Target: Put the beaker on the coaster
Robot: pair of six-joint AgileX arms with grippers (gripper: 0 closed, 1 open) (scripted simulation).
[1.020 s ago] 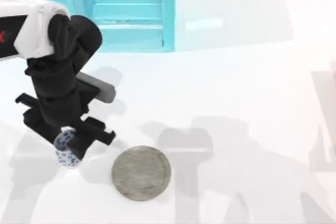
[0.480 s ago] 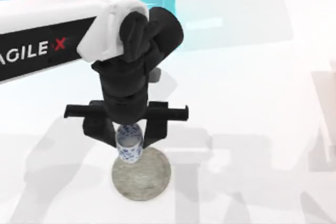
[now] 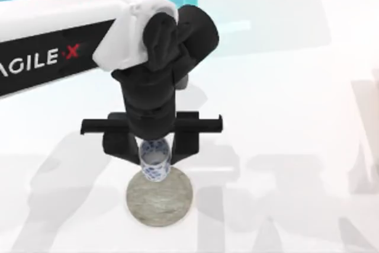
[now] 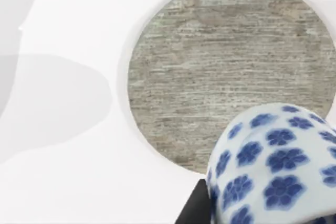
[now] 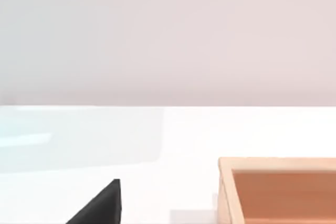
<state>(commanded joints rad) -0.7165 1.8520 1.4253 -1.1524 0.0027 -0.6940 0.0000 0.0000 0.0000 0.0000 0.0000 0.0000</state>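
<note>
Top view: the cylindrical, blue-flowered beaker (image 3: 154, 160) is clamped between the left gripper's (image 3: 153, 153) fingers — above the mottled, stone-like round coaster's (image 3: 161, 201) rim.

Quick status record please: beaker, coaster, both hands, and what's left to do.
beaker: held in the left hand, above the coaster's far edge, not centred over it
coaster: flat on the white table, nothing resting on it that I can see
left hand: shut on the beaker
right hand: parked; one dark fingertip seen in the right wrist view
remaining: probably centre, lower, release
</note>
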